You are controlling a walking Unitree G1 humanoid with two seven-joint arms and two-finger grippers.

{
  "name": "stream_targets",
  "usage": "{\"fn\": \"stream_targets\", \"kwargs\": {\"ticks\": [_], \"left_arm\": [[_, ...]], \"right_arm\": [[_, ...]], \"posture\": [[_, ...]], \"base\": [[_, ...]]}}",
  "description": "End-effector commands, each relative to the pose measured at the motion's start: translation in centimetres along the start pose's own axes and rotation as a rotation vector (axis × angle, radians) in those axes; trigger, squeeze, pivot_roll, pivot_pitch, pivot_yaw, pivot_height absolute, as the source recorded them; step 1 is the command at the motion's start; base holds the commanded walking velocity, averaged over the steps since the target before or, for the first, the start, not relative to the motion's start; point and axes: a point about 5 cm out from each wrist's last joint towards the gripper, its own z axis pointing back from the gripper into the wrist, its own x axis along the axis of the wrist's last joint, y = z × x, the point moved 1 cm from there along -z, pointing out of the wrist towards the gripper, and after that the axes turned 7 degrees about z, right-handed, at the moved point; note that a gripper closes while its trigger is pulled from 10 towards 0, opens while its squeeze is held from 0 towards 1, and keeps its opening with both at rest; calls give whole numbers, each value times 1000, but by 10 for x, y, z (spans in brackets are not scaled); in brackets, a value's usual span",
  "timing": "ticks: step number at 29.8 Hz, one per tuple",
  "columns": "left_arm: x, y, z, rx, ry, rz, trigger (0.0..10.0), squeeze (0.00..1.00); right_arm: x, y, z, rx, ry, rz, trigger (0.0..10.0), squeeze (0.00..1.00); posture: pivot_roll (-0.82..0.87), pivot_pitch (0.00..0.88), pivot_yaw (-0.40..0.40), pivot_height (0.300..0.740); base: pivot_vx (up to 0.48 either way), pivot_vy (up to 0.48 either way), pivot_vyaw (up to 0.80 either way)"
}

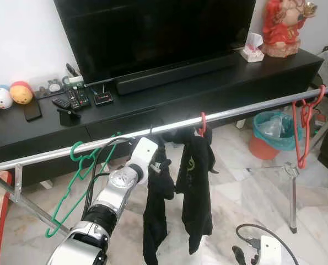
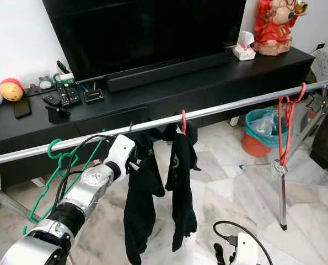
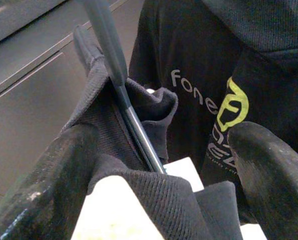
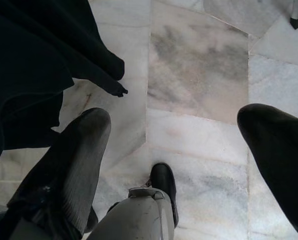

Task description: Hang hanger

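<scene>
A silver clothes rail (image 1: 235, 112) runs across in front of me. A black garment (image 1: 155, 221) hangs from it on a thin dark hanger (image 3: 138, 135). My left gripper (image 3: 166, 135) is raised to that garment's shoulder, just under the rail, fingers open on either side of the cloth and hanger wire. Beside it, a black printed shirt (image 1: 195, 182) hangs on a red hanger (image 1: 203, 122). An empty green hanger (image 1: 70, 187) hangs at the rail's left, and an empty red hanger (image 1: 302, 132) at its right. My right gripper (image 4: 178, 117) stands open low over the marble floor, holding nothing.
Behind the rail stands a black TV console (image 1: 208, 94) with a television, remotes (image 1: 75, 100), a tissue box and a red figurine (image 1: 282, 27). A red-orange bin with a teal liner (image 1: 274, 130) stands at the right. The rack's legs (image 1: 293, 193) rest on the floor at the right and lower left.
</scene>
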Motion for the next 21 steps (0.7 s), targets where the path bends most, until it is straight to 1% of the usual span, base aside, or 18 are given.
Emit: {"fn": "stream_targets", "kwargs": {"ticks": [1, 9, 11, 12, 13, 14, 15, 16, 18, 19, 20, 21], "left_arm": [[8, 0, -4, 3, -14, -33, 10000, 0], [9, 0, -9, 28, 8, -43, 10000, 0], [8, 0, -10, 33, 22, -69, 10000, 0], [8, 0, -10, 33, 22, -69, 10000, 0], [5, 0, -10, 33, 40, -85, 10000, 0], [3, 0, -10, 29, 57, -97, 9451, 0], [2, 0, -10, 27, 64, -101, 9451, 0], [0, 0, -10, 26, 69, -110, 9216, 0], [-4, 1, -9, 26, 85, -119, 9137, 0], [-5, 2, -8, 29, 89, -121, 8941, 0], [-7, 3, -8, 32, 91, -120, 8118, 0], [-7, 3, -8, 32, 91, -120, 8118, 0]], "right_arm": [[-2, 2, 0, -3, 11, -19, 10000, 0], [-2, 2, 0, -5, 11, -23, 10000, 0], [-3, 2, 0, -4, 11, -24, 10000, 0], [-3, 2, 0, -4, 11, -24, 10000, 0], [-3, 2, 0, -4, 11, -24, 10000, 0], [-3, 2, 0, -4, 11, -24, 10000, 0], [-3, 2, 0, -4, 11, -25, 10000, 0], [-3, 2, 0, -4, 11, -24, 10000, 0], [-3, 3, 0, -4, 11, -24, 10000, 0], [-3, 2, 0, -4, 11, -24, 10000, 0], [-3, 2, 0, -4, 11, -24, 10000, 0], [-3, 2, 0, -4, 11, -24, 10000, 0]], "posture": [[-60, 0, 73, 740], [-62, 0, 75, 740], [-65, 0, 76, 740], [-65, 0, 76, 740], [-65, 0, 76, 740], [-65, 0, 76, 740], [-65, 0, 76, 740], [-65, 0, 76, 740], [-65, 0, 75, 740], [-65, 0, 75, 740], [-65, 0, 75, 740], [-65, 0, 75, 740]], "base": [[0, 0, 0], [0, 0, 0], [0, 0, 0], [0, 0, 0], [0, 0, 0], [0, 0, 0], [0, 0, 0], [0, 0, 0], [0, 0, 0], [0, 0, 0], [0, 0, 0], [0, 0, 0]]}}
